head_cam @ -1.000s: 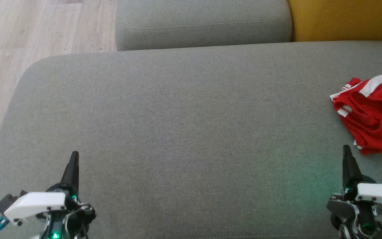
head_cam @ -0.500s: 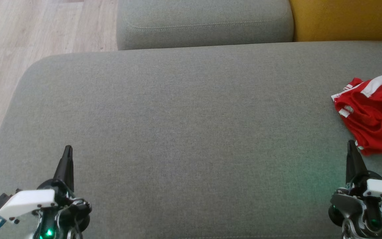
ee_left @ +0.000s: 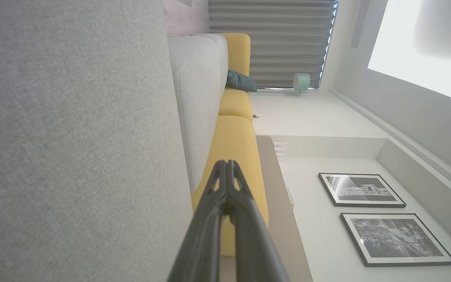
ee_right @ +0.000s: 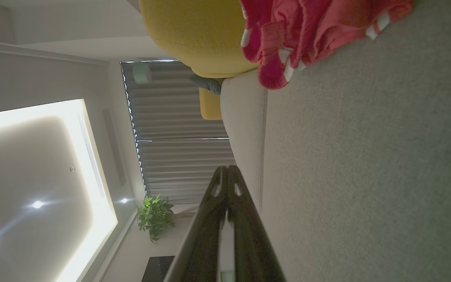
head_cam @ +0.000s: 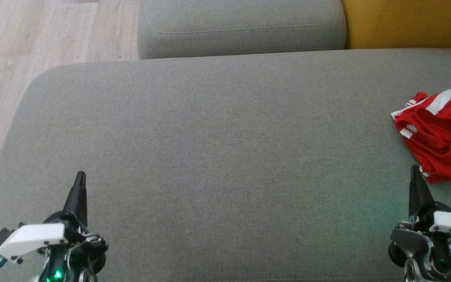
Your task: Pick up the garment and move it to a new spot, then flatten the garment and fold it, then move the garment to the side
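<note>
The garment (head_cam: 441, 135) is red with white stripes and lies crumpled at the far right of the grey sofa seat (head_cam: 217, 149), cut off by the head view's edge. In the right wrist view the garment (ee_right: 307, 31) fills the upper right. My right gripper (head_cam: 414, 170) is shut and empty at the lower right, its tip just short of the garment's near corner. At the lower left my left gripper (head_cam: 80, 176) is shut too, holding nothing, far from the cloth. Both wrist views show each gripper's fingers pressed together, the left gripper (ee_left: 226, 163) and the right gripper (ee_right: 225, 169).
A grey back cushion (head_cam: 241, 27) runs along the far side, with a yellow cushion (head_cam: 409, 23) to its right. Wooden floor (head_cam: 33, 43) lies beyond the seat's rounded left corner. Framed pictures (ee_left: 362, 190) hang on a wall in the left wrist view.
Between one second and half a second ago both grippers moved a little up the head view, the left also slightly leftward. Since then nothing has moved.
</note>
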### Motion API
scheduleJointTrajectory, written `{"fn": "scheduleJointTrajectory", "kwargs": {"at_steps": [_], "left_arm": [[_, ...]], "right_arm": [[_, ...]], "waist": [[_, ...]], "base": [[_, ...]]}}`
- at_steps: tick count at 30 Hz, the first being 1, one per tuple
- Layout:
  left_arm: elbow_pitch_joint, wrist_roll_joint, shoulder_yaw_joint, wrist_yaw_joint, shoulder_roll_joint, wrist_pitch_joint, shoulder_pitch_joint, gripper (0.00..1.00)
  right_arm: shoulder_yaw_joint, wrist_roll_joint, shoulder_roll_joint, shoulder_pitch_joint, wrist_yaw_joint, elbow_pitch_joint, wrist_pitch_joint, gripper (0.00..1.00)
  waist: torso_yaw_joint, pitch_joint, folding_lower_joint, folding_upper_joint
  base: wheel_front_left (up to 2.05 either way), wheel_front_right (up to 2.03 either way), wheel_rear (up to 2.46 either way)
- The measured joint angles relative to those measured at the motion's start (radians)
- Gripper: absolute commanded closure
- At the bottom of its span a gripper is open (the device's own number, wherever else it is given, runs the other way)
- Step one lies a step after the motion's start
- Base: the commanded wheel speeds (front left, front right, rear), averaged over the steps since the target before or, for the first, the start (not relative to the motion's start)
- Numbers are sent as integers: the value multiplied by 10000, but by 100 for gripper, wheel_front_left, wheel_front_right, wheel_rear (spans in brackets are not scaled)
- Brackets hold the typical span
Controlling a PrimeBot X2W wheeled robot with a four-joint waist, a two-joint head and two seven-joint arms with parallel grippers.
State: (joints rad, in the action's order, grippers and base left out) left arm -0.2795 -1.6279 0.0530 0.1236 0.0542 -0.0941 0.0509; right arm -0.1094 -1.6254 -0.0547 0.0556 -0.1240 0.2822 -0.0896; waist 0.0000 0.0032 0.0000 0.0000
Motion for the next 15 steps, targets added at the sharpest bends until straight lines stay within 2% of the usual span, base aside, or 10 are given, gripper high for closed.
{"fn": "scheduleJointTrajectory", "kwargs": {"at_steps": [15], "left_arm": [[0,0,79,0,-15,-10,2,100]], "right_arm": [[-25,2,6,0,0,0,-27,100]], "waist": [[0,0,0,0]], "base": [[0,0,0]]}}
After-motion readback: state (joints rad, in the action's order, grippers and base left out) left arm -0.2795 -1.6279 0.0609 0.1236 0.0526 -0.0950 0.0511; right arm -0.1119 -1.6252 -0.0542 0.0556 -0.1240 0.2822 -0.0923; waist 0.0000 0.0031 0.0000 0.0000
